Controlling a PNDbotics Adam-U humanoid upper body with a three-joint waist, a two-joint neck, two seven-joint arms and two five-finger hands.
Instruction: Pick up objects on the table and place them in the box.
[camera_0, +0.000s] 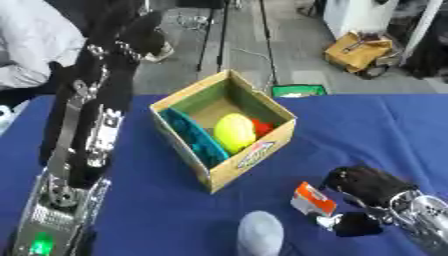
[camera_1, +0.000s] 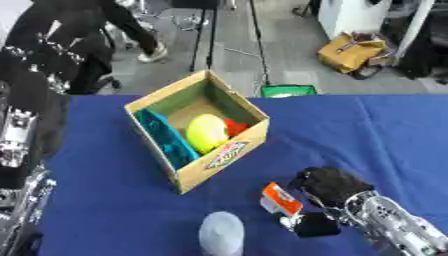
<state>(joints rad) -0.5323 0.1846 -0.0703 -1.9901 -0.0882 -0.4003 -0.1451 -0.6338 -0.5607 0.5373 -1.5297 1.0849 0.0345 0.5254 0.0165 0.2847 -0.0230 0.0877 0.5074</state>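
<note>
In the left eye view, an open brown cardboard box (camera_0: 229, 131) with a printed label on its near wall stood turned at an angle near the middle of the blue-covered table (camera_0: 367, 125), closer to the far edge. Inside it lay a yellow-green oval object (camera_0: 234, 132), a teal flat object (camera_0: 194, 138) leaning along the left wall, and a small red object (camera_0: 262, 127) just beside the yellow one. Near the front edge, toward the right corner, the robot's black right hand (camera_0: 366, 189) was open just to the right of a small white packet with an orange top (camera_0: 312, 199), which stood just clear of the box's near corner. A pale grey rounded object (camera_0: 261, 233) sat at the front edge, left of the packet. The left arm (camera_0: 83, 145) rose along the left edge of the table, its black left hand (camera_0: 140, 31) lifted high beyond the far edge with the fingers bunched; whether they were curled or straight could not be told.

In the right eye view, the same layout showed shifted leftward. The right hand (camera_1: 331, 187) met the orange-topped packet (camera_1: 281, 200) from its right side, and the grey object (camera_1: 221, 233) lay at the front edge, apart from both packet and box. The left hand did not show clearly there.
</note>
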